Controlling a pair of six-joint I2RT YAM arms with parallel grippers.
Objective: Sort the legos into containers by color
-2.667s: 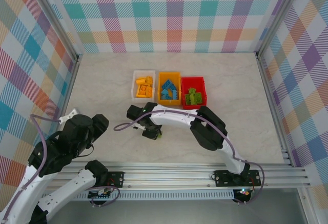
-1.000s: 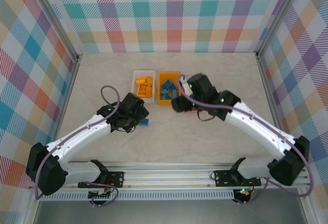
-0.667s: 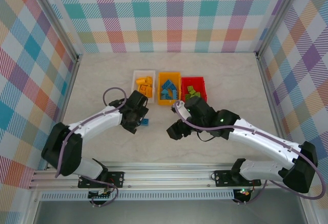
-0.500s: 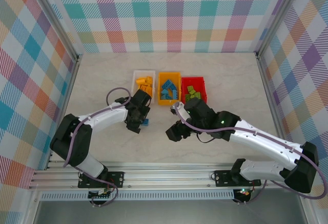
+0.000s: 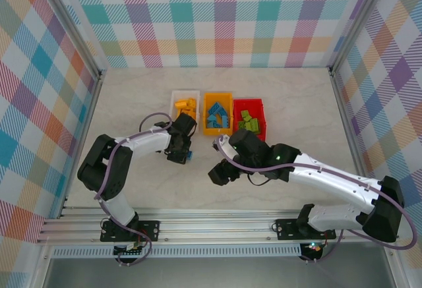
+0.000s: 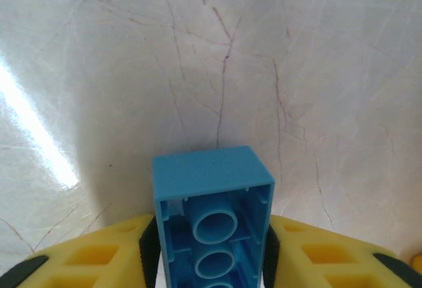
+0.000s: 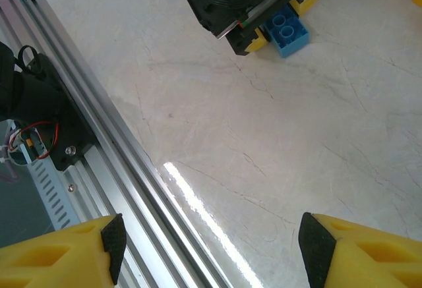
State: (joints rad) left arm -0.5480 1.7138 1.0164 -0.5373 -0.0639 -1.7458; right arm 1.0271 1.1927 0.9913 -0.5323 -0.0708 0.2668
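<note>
Top external view, from the left: left gripper [image 5: 181, 151] stretched out low over the marbled table [image 5: 125, 103], just in front of the white bin [image 5: 173, 111], clamped on a blue brick [image 5: 188, 157] poking out on its right side. Behind it, three bins side by side in a row: white bin holding yellow bricks [image 5: 185, 109], orange bin [image 5: 206, 128] holding blue bricks [image 5: 217, 113], red bin [image 5: 263, 113] holding green bricks [image 5: 247, 122]. Further right and nearer the arm bases, right gripper [image 5: 221, 172] over bare table in front of the orange bin, apart from every brick. Left wrist view: same blue brick [image 6: 212, 225] pinched between two yellow fingers [image 6: 99, 261], black pads pressed against both of its long sides, hollow underside with round tubes turned toward the camera, far end jutting past the fingertips above the veined surface; cannot tell whether resting on the table or lifted off it. Right wrist view: aluminium rail [image 7: 99, 136] running down the left, then the left gripper [image 7: 264, 4] at the top with the blue brick [image 7: 289, 32] at its tip, and along the bottom edge the right gripper's own yellow fingers [image 7: 59, 252] spread wide apart, nothing between them but bare table.
</note>
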